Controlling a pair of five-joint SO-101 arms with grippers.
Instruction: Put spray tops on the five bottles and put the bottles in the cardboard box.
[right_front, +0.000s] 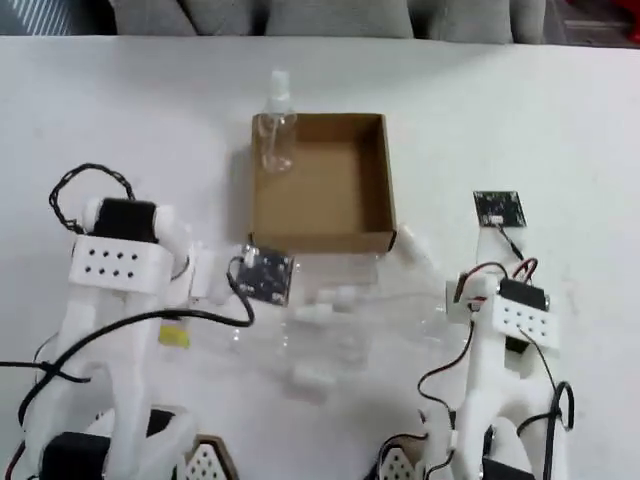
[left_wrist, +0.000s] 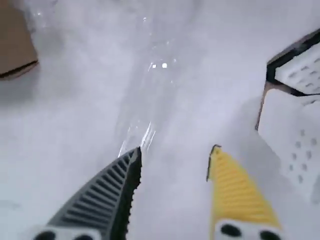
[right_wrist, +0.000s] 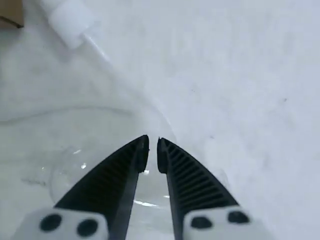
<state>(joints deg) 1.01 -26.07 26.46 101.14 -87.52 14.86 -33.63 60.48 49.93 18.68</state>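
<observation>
The cardboard box (right_front: 322, 228) sits open at mid-table. A clear bottle with a spray top (right_front: 276, 128) stands at its far left corner. Several clear bottles (right_front: 400, 306) and white spray tops (right_front: 334, 298) lie on the table in front of the box. My left gripper (left_wrist: 175, 156) is open, black and yellow fingers apart, just short of a lying clear bottle (left_wrist: 150, 90). My right gripper (right_wrist: 153, 146) is shut, its tips almost touching, right above another clear bottle (right_wrist: 75, 150). A spray top (right_wrist: 67, 17) lies beyond it.
The left arm (right_front: 115, 260) and right arm (right_front: 510, 315) stand at the near edge. The right arm's wrist camera is to the right of the box. A box corner (left_wrist: 15, 40) and an arm base (left_wrist: 300, 100) show in the left wrist view.
</observation>
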